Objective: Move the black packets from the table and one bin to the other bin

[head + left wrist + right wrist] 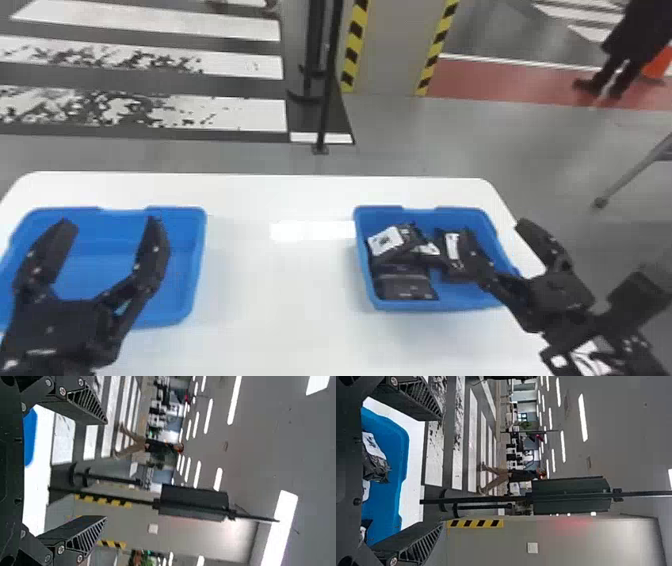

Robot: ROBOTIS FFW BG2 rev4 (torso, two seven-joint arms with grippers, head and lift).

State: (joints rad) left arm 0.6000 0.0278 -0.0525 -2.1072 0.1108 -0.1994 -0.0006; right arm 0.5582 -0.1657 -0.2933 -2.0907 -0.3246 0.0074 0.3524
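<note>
At the lower left of the head view, we have our left end effector (110, 225) wide open, its fingers overlapping the left blue bin (200, 240). Toward the right edge, our right end effector (496, 229) is open too, one finger overlapping the right blue bin (367, 292), the other beyond its right rim. We see the black packets (406, 286) inside that right bin, some with white labels, several piled toward its left side. Both bins sit on the white bench (275, 280).
</note>
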